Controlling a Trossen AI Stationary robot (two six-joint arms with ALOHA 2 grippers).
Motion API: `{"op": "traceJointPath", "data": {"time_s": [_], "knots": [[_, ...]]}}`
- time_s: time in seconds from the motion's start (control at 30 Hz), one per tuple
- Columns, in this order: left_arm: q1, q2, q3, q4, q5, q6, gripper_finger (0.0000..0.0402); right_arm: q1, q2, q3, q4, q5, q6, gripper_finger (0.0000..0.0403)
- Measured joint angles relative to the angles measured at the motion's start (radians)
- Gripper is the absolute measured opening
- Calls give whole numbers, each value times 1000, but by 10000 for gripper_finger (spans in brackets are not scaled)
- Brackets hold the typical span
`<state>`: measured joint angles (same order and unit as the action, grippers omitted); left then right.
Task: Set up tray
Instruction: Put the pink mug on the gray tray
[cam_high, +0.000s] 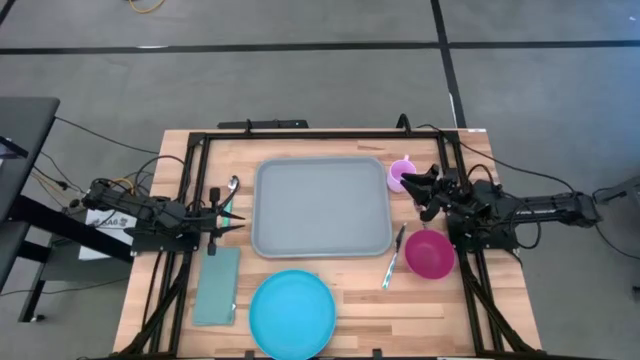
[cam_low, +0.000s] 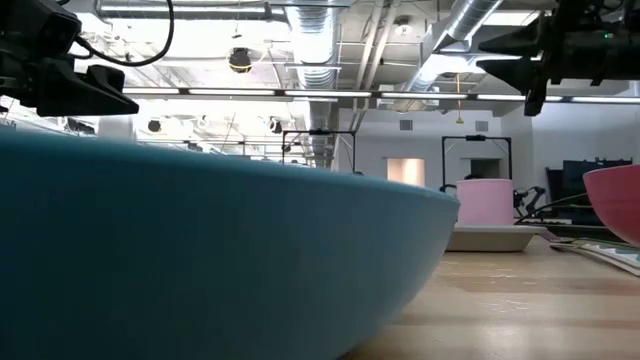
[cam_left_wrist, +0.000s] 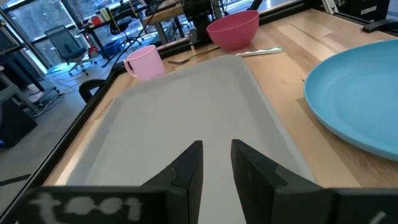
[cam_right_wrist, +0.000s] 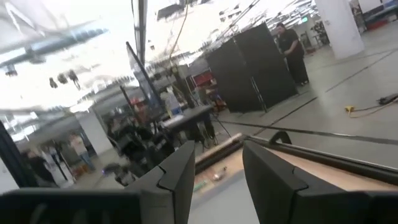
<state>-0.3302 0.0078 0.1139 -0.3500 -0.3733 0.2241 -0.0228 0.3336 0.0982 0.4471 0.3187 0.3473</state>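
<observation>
The grey-blue tray (cam_high: 322, 207) lies flat in the middle of the table, with nothing on it. My left gripper (cam_high: 236, 221) hovers just off the tray's left rim, pointing across the tray (cam_left_wrist: 186, 118), and is open with nothing between its fingers (cam_left_wrist: 216, 171). My right gripper (cam_high: 410, 185) is raised off the tray's far right corner, beside a pink cup (cam_high: 401, 175). It is open (cam_right_wrist: 217, 180), tilted up toward the room, and holds nothing. In the low view it shows high up (cam_low: 500, 45).
A bright blue plate (cam_high: 292, 313) sits near the front edge, with a pale teal napkin (cam_high: 217, 285) to its left. A magenta bowl (cam_high: 430, 253) and a utensil (cam_high: 393, 262) lie right of the tray. A spoon (cam_high: 231, 190) lies by my left gripper.
</observation>
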Motion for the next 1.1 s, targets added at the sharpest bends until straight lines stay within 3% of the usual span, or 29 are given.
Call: {"op": "traceJointPath", "data": {"time_s": [0.5,0.83,1.0,1.1], "knots": [[0,0,0,0,0,1,74,-11,0,0,5,0,20,128],[0,0,0,0,0,-6,74,-19,0,1,146,-8,-62,128],[0,0,0,0,0,0,74,-4,83,124,112,-56,-144,127],[0,0,0,0,0,-6,74,6,183,256,-2,-54,-147,127]]}}
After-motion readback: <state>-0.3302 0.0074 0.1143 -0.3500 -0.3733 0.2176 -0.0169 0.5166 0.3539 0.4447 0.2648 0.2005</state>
